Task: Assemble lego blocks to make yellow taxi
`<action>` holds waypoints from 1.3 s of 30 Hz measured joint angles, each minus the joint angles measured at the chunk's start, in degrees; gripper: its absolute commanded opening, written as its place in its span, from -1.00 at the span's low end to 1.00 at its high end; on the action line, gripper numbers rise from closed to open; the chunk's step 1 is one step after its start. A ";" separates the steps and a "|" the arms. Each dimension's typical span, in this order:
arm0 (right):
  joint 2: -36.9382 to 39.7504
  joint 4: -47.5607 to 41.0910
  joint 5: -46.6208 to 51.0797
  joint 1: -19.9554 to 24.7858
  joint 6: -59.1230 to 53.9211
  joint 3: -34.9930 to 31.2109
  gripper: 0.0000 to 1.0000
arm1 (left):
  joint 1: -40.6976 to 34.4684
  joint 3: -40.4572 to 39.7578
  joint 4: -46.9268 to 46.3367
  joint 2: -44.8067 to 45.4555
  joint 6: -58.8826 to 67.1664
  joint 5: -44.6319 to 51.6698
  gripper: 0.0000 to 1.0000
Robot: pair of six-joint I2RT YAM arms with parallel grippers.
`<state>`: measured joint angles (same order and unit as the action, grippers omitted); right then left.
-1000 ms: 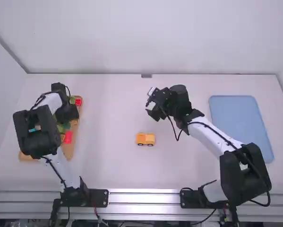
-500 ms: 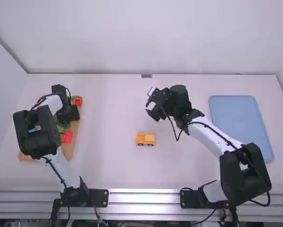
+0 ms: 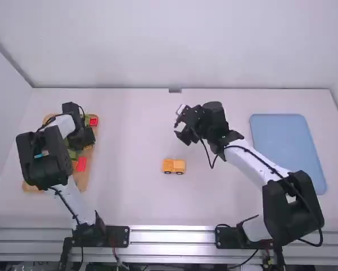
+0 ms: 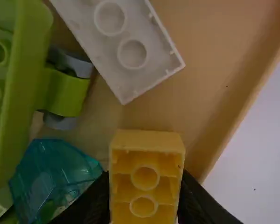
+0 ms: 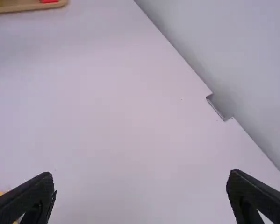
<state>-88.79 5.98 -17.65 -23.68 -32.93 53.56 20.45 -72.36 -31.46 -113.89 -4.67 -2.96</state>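
Note:
My left gripper (image 3: 87, 141) is low over the wooden tray (image 3: 81, 179) at the left. Its fingers, in the left wrist view, press on both sides of a yellow block (image 4: 147, 163); the left gripper (image 4: 145, 198) is shut on it, with the block's hollow underside showing. Mid-table stands a small yellow-orange vehicle assembly (image 3: 174, 166) on dark wheels. My right gripper (image 3: 181, 125) hangs over the table beyond that assembly; the right wrist view shows this gripper (image 5: 140, 193) open with nothing between its fingers.
Beside the held block lie a white block (image 4: 116, 44), a green piece (image 4: 9, 88) and a clear teal piece (image 4: 53, 175). Red blocks (image 3: 81, 164) sit in the wooden tray. A blue tray (image 3: 287, 149) lies at the right.
The left gripper has shifted very slightly within the wooden tray area. The right arm and the vehicle assembly have kept still.

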 measured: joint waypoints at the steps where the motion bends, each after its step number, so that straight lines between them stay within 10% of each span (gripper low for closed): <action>1: 0.00 0.00 0.00 0.00 0.00 0.00 0.96 | 0.00 0.00 0.00 0.00 0.00 0.00 -0.29; 11: -0.02 -0.24 0.00 0.00 -0.02 0.00 0.96 | 0.02 1.03 0.55 0.00 0.02 -0.66 -0.22; 28: -0.02 2.93 -6.91 -0.68 2.43 0.00 0.96 | 0.02 -1.92 -3.69 0.81 0.17 -0.02 -0.84; 39: -3.32 20.37 -12.96 -0.35 9.22 0.00 0.96 | -4.76 3.69 2.16 23.19 3.50 2.58 -0.89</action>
<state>-92.12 26.35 -30.61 -24.03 -23.70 53.56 15.68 -68.66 -29.30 -90.70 -1.17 -0.38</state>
